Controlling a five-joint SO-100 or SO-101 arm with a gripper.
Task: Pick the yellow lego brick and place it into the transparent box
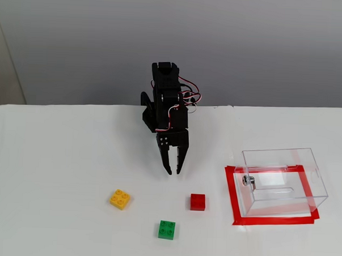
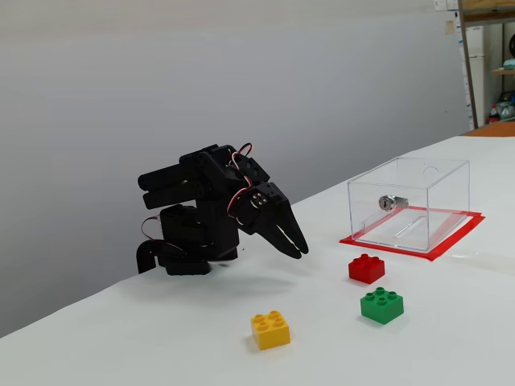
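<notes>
the white table (image 1: pixel 56 157) held everything. the black arm (image 1: pixel 166 102) sat folded at the back edge, its gripper (image 1: pixel 173 171) pointing down above the surface with the fingers drawn together and nothing between them. the transparent box (image 1: pixel 282 181) stood inside a red tape outline (image 1: pixel 230 193) at the right in a fixed view. the yellow lego brick (image 1: pixel 119 199) lay well apart from it at the left, with the red brick (image 1: pixel 198 202) and green brick (image 1: pixel 167 229) between.

no text, label, brand or number can be read in either fixed view.
</notes>
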